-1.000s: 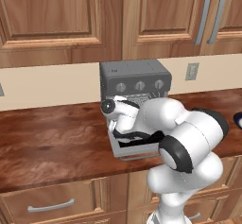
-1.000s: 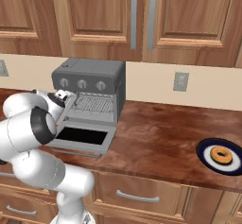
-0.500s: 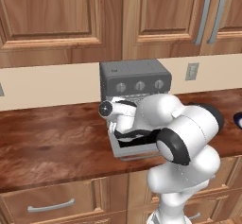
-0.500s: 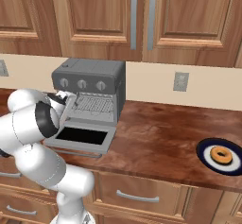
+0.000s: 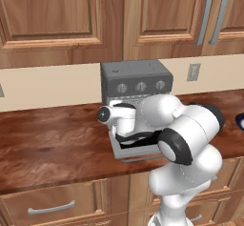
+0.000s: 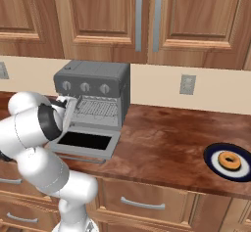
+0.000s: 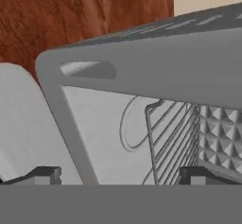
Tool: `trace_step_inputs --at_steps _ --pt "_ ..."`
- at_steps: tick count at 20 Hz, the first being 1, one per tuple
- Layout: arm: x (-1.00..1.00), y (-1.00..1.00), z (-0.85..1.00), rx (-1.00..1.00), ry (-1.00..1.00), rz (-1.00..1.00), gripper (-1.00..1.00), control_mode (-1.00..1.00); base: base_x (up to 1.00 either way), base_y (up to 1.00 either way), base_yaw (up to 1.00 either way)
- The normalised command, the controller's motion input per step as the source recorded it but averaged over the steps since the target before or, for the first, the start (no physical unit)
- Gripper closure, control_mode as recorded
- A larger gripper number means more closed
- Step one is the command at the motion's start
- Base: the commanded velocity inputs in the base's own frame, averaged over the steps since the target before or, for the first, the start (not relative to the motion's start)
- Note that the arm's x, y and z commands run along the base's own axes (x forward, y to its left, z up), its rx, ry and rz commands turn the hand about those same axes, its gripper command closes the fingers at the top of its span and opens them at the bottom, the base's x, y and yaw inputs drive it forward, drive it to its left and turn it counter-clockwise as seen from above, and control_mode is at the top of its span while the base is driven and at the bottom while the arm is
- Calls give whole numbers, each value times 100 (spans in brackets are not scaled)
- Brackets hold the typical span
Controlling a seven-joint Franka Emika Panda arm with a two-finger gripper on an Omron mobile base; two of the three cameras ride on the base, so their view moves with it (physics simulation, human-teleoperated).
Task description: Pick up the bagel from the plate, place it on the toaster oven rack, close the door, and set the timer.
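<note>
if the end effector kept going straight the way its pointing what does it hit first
Most likely the toaster oven: the hand view looks into its open cavity between the fingertips. First contact would probably be the front frame post or the toaster oven rack inside, though depth is unclear.

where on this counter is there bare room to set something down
The widest bare patch is the counter between the toaster oven and the plate, which holds the bagel. Another bare stretch lies left of the oven. It is crowded in front of the oven: the door lies open and the arm and end effector are there.
</note>
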Motion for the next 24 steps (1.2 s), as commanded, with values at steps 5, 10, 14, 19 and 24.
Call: trace_step_inputs --at_steps 5,10,14,19,24 --pt "0 0 0 -14 2 9 -100 -100 0 0 0" --pt "0 0 0 -13 1 8 -100 -100 0 0 0" --pt "0 -7 0 -14 3 8 -100 -100 0 0 0" --pt "0 -7 0 -15 6 10 -100 -100 0 0 0" --pt "0 0 0 -16 8 12 -100 -100 0 0 0"
